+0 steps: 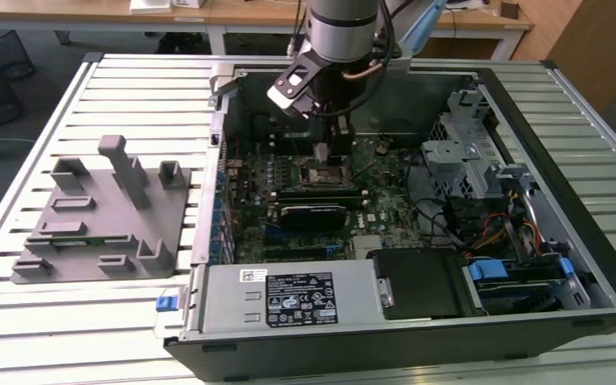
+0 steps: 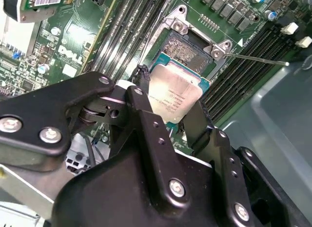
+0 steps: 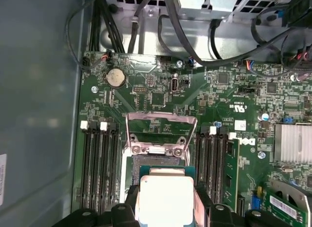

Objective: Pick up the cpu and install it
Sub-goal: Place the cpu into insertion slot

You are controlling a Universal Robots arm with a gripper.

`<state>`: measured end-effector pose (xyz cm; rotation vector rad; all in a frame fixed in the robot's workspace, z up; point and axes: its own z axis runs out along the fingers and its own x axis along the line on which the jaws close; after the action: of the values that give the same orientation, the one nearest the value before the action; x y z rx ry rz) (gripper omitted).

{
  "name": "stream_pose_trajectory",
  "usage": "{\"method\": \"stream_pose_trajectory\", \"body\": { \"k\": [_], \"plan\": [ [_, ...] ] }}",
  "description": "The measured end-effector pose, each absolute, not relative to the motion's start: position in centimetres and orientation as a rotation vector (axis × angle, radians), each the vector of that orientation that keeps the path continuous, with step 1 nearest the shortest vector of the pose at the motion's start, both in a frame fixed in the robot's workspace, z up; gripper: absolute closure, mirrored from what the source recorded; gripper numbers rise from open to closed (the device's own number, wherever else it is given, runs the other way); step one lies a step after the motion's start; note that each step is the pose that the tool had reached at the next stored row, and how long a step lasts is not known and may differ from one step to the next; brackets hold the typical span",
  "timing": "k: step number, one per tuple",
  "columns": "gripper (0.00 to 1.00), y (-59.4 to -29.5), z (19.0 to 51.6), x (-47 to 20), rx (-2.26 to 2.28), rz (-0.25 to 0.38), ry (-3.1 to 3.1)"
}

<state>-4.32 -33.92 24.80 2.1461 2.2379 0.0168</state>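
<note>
The cpu (image 2: 176, 92), a small square chip with a pale silvery top, is held by its edges between my black fingers (image 2: 141, 102). My gripper (image 2: 169, 109) is shut on it. The chip hangs tilted just above the open motherboard socket (image 2: 187, 47), and part of the socket is hidden behind it. In the first wrist view the cpu (image 3: 165, 197) sits between the fingers (image 3: 130, 202), over the socket (image 3: 146, 164), whose metal load plate (image 3: 161, 132) is swung open. In the exterior view my gripper (image 1: 330, 149) reaches down into the computer case directly above the socket (image 1: 322, 173).
The open computer case (image 1: 565, 88) lies on a slatted table. A grey plastic fixture (image 1: 99, 216) stands at the exterior view's left. Memory slots (image 3: 100, 163) flank the socket. A black block (image 1: 314, 213), the power supply (image 1: 286, 297) and a drive cage (image 1: 468, 144) crowd the case.
</note>
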Motion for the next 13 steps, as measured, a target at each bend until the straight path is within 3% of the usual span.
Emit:
{"method": "stream_pose_trajectory", "body": {
  "k": [13],
  "plan": [
    [0.47, -33.9, 23.3, -4.4, 2.146, 0.017, 2.238]
  ]
}}
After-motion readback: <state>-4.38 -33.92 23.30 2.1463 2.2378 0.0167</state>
